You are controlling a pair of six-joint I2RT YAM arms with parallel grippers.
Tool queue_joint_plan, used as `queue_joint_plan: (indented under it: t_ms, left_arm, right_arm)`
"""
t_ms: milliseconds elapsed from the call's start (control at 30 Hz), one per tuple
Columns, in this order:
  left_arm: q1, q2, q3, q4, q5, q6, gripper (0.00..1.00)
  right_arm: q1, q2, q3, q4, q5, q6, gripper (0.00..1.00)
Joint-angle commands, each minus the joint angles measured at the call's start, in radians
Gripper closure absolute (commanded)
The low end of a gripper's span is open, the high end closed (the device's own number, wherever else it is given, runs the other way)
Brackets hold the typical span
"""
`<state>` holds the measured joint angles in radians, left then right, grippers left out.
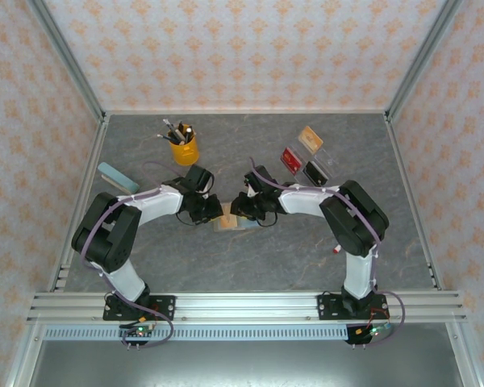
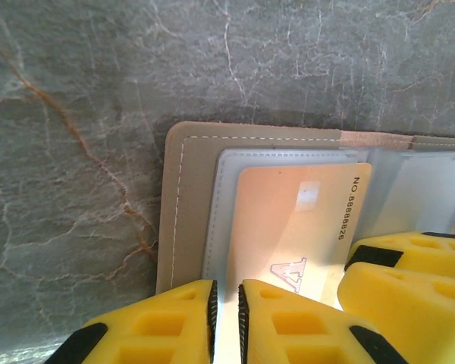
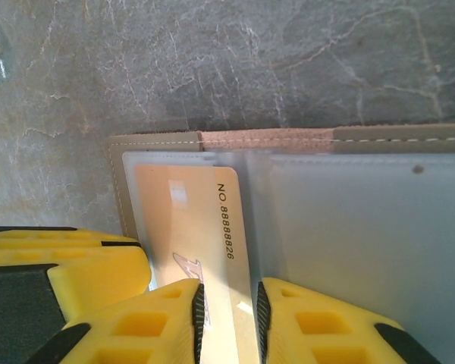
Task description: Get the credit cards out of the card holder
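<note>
Tan card (image 2: 296, 227) lies in the open card holder (image 2: 186, 212) on the worktop (image 2: 76, 114). Nearly shut, the left hand (image 2: 226, 318) is closing over the card's edge; the right hand (image 3: 229, 326) is still open over the card. Pull straight along the slot, with the holder pinned flat.

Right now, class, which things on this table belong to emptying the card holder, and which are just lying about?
Job in hand: card holder, tan-orange card in its slot, red card, black card and tan card at the far right.
Lying about: yellow pen cup, light-blue block.
</note>
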<state>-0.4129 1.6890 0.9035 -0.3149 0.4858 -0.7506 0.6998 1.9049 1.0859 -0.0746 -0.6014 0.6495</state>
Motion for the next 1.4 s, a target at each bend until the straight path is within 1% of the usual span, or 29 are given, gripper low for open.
queue_joint_plan:
  t_ms: [0,300,600,800,967,1133,1367]
  left_arm:
    - [-0.004,0.016,-0.032,0.001,-0.043,-0.001,0.87]
    - [-0.004,0.043,-0.083,0.011,-0.066,-0.007,0.93]
    - [-0.004,0.042,-0.089,0.002,-0.077,-0.001,0.94]
    - [-0.004,0.025,-0.087,-0.004,-0.077,0.011,0.95]
    - [-0.003,0.014,-0.086,-0.016,-0.085,0.015,0.93]
    - [-0.003,0.005,-0.084,-0.021,-0.085,0.017,0.90]
    - [-0.003,0.008,-0.080,-0.023,-0.081,0.020,0.90]
  right_arm:
    - [0.007,0.034,0.020,-0.041,-0.006,-0.029,0.73]
    - [0.008,0.049,0.022,-0.022,-0.038,-0.045,0.79]
    - [0.007,0.023,0.012,-0.019,-0.033,-0.063,0.85]
    - [0.006,-0.011,-0.006,-0.041,0.014,-0.070,0.93]
    - [0.000,-0.036,-0.022,-0.046,0.024,-0.079,0.98]
    - [-0.009,-0.068,-0.039,-0.069,0.053,-0.090,0.99]
    - [-0.023,-0.101,-0.069,-0.085,0.066,-0.099,0.99]
